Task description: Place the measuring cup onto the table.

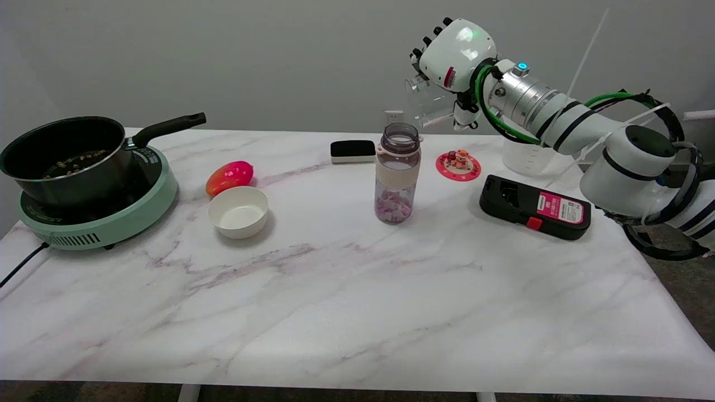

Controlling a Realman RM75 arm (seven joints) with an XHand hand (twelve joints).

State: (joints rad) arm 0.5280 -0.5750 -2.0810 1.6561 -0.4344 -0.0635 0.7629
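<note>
One clear measuring cup (429,103), tipped sideways at upper right, is grasped by the right hand (455,58) above the tabletop (357,290); no writing is legible.

A saucepan (64,156) sits on a green hotplate (106,215); white bowl (238,211) nearby.

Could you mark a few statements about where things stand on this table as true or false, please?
1. The right hand holds the measuring cup in the air above the table. True.
2. The bottle has its cap screwed on. False: its mouth is open.
3. The pot sits on the green cooker. True.
4. The white bowl lies to the right of the bottle. False: it is to its left, by the red-orange fruit.
5. The black device with a pink label stands upright. False: it lies flat.
</note>
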